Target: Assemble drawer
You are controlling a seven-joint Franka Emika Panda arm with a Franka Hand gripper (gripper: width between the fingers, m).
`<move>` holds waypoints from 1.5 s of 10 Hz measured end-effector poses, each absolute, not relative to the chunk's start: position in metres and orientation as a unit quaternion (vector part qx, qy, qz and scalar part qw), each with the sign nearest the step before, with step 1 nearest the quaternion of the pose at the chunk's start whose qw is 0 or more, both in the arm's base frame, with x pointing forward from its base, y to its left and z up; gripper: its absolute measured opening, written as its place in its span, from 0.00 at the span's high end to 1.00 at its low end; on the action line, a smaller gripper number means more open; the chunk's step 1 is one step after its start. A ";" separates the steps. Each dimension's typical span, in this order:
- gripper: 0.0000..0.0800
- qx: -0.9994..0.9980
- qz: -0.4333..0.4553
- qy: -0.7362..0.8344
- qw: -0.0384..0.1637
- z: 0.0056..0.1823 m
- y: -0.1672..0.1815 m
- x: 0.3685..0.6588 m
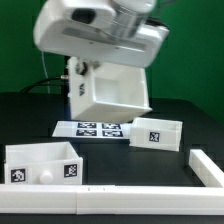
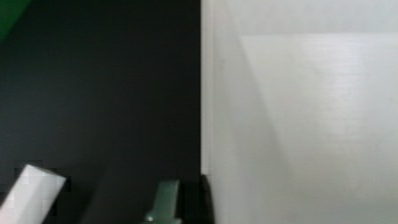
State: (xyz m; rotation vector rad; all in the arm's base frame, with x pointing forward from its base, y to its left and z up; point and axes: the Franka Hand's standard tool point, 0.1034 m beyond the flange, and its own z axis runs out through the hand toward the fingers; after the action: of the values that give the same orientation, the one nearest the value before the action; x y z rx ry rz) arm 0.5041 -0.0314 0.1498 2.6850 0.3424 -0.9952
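Note:
The drawer's large white box housing [image 1: 115,90] hangs tilted under my gripper [image 1: 100,64], above the back of the black table, with a tag on its side toward the exterior view's left. The gripper is shut on one wall of the housing. In the wrist view that wall [image 2: 302,110] fills one side, and one greenish finger [image 2: 169,205] lies against its edge; the other finger is hidden behind it. One knobbed tray [image 1: 42,164] sits at the front on the exterior view's left. The second tray [image 1: 158,133] sits on the exterior view's right.
The marker board [image 1: 100,129] lies on the table just below the lifted housing. A long white bar [image 1: 130,201] runs along the front edge and turns up at the exterior view's right [image 1: 207,170]. A white edge [image 2: 32,196] shows in the wrist view.

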 end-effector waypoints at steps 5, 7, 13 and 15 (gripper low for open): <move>0.96 0.881 -0.451 0.087 0.113 0.142 -0.021 0.538; 0.96 0.880 -0.452 0.088 0.113 0.140 -0.020 0.538; 0.96 0.879 -0.468 -0.067 0.065 0.116 0.007 0.549; 0.96 0.878 -0.469 -0.065 0.066 0.113 0.009 0.549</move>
State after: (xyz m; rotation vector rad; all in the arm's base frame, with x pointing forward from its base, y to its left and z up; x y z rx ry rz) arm 0.5489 0.0090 0.1126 2.6502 -0.1974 -1.4142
